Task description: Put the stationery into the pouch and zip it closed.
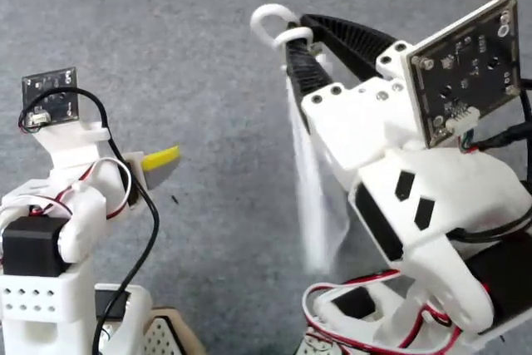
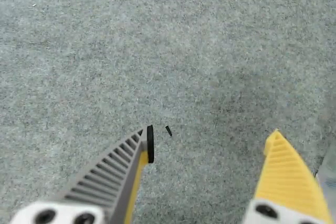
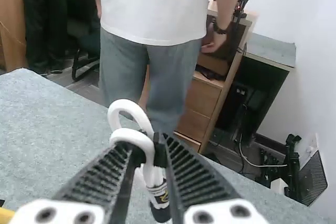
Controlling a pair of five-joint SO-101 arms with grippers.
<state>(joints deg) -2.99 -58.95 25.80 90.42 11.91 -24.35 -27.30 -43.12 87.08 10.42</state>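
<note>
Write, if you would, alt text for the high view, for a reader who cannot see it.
The right gripper, raised above the grey table, is shut on a white loop, with a clear pouch hanging beneath it. The yellow-and-grey left gripper sits low over the table, open and empty.

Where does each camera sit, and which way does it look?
High view: fixed above, looking down on the grey table; both arms show, left gripper and right gripper.
Left wrist view: on the left arm, facing down at the table; its open fingers show.
Right wrist view: on the right arm, facing level across the table into the room; its fingers clamp a white loop.
Shared: the white loop, in high and right wrist views.
</note>
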